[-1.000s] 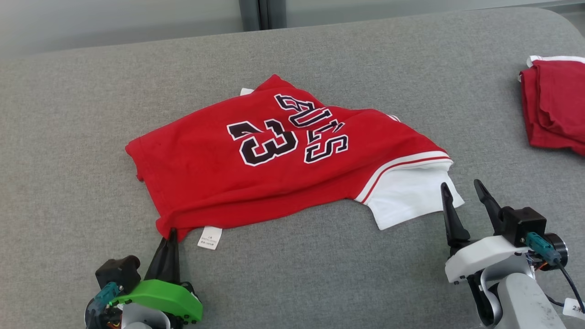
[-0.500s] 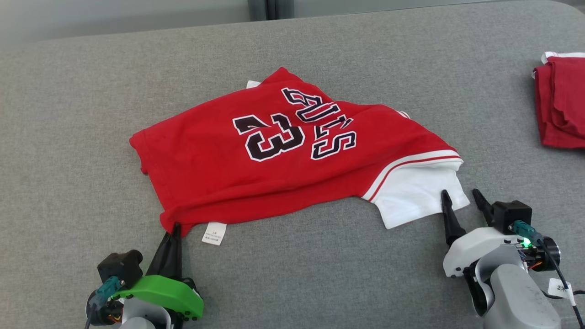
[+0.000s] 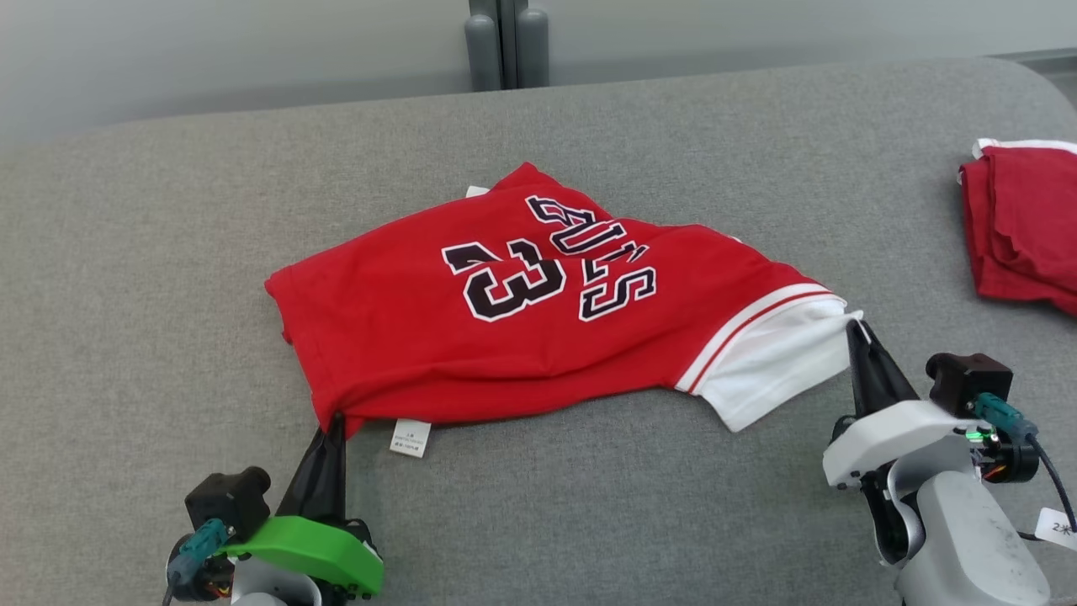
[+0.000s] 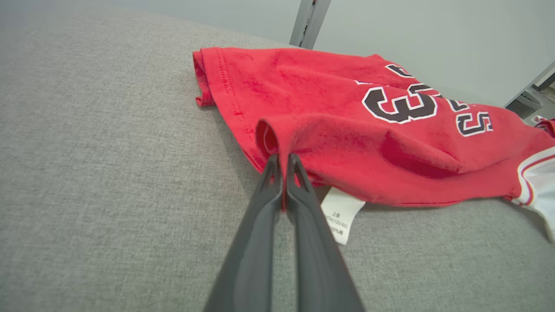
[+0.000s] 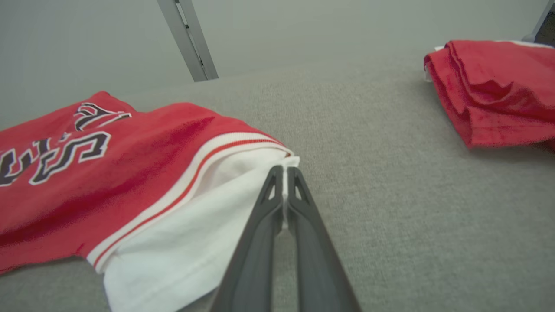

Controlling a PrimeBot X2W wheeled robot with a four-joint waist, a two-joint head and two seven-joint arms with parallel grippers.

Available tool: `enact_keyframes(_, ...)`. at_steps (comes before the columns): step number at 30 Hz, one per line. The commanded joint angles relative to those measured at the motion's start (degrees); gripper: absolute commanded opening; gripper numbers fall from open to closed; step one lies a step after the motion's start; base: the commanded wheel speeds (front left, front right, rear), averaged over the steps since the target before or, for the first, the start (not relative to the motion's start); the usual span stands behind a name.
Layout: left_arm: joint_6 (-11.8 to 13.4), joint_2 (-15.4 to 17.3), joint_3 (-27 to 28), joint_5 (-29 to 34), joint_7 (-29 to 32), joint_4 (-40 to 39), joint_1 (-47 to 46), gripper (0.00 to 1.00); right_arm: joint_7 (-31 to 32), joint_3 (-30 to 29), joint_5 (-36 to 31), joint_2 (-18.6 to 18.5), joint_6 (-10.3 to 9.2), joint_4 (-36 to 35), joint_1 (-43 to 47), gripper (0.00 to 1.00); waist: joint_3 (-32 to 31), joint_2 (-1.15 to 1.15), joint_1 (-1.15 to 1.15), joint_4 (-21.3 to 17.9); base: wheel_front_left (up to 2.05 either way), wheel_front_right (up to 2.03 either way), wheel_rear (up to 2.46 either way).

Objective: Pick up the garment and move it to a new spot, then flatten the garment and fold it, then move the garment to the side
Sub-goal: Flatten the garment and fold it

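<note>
A: Status check. Where is the garment (image 3: 538, 311)?

B: Mid tabletop (image 3: 151, 252), rumpled, print side up, number and lettering creased. Body is red, with a white sleeve (image 3: 770, 370) at the near right. A label (image 3: 411, 438) hangs out at the near left hem.

A: Fingers?

B: Left fingers (image 3: 324, 484) are pressed together on the red hem corner just beside the label. The left wrist view shows a small fold of cloth bunched at the tips. Right fingers (image 3: 871, 374) are pressed together on the far right corner of the sleeve, with the cloth edge caught between them. Both pairs pinch the garment.

A: So the pick-up?

B: Grips on, lift not evident. Most of the cloth lies on the tabletop, and only the two pinched corners look drawn up a little. Judgement: step one, at the grasp.

A: What is left?

B: Nearly all of it. Lift and carry to a new spot, spread flat, fold, then shift aside. Nothing here is flat or folded.

A: The red pile (image 3: 1022, 227) at the far right?

B: Another cloth, folded, well apart from the garment, with neither arm on it. It may mark the "side" spot, but that is a guess only.
</note>
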Motion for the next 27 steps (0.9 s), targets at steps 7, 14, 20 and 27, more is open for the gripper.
enact_keyframes(7, -0.31, 4.34, -3.46, -0.72, 0.03, -9.70, -1.95, 0.00, 0.02, -1.45, 3.10, -0.25, -0.06, -12.77, -0.62, 0.00, -8.06, 0.00, 0.00, 0.26, 0.00, 0.00, 0.00)
enact_keyframes(14, -0.31, 13.62, -7.40, -4.97, 0.03, -18.28, -14.33, 0.00, 0.02, -1.72, 5.02, -1.91, -0.06, -23.82, -7.95, 0.00, -10.81, 0.00, 0.00, 0.45, 0.00, 0.00, 0.00)
enact_keyframes(20, -0.31, 22.13, -11.39, -9.72, 3.01, -19.91, -28.76, 0.00, 2.33, 1.20, 4.57, -5.79, -0.06, -28.01, -18.70, 0.00, -10.80, 0.00, 0.00, -0.27, 0.00, 0.00, 0.00)
enact_keyframes(27, -0.29, 25.16, -13.13, -15.64, 9.78, -15.59, -41.49, 0.00, 6.26, 3.17, 0.22, -7.86, -0.06, -25.10, -32.47, 0.00, -6.70, 0.00, 0.00, -0.34, 0.00, 0.00, 0.00)
